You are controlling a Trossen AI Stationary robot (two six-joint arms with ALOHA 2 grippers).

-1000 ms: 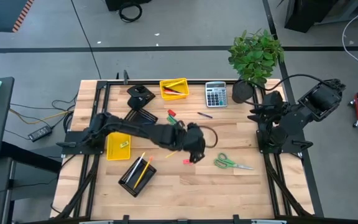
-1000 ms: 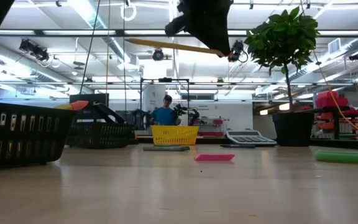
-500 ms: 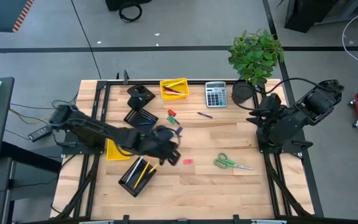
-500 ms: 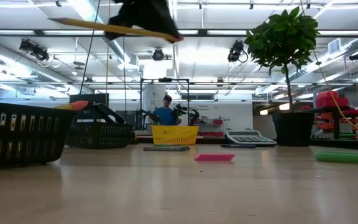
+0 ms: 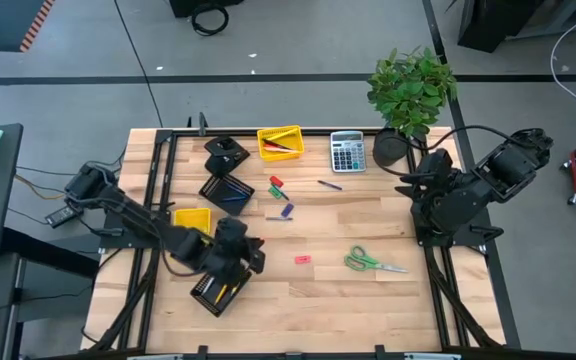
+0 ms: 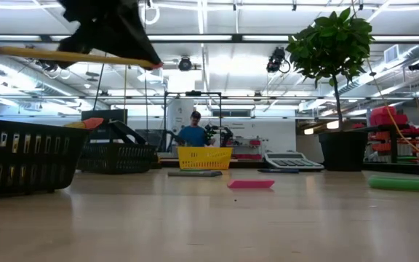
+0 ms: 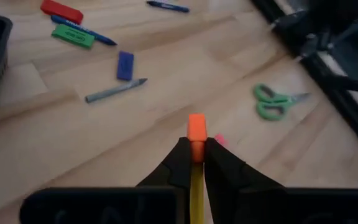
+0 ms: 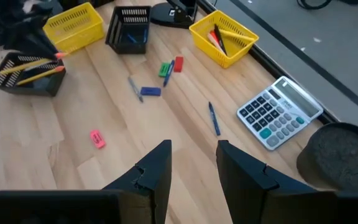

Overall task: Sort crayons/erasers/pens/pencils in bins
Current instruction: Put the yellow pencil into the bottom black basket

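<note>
With the left tool clamped on the long yellow pencil, lower it lengthwise into the near black plastic bin beside the pencils already there before releasing.

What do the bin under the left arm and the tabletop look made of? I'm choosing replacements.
The bin looks like black molded plastic: light shows through its gridded walls. The tabletop looks like light wood with a smooth finish: jointed planks with visible grain.
</note>
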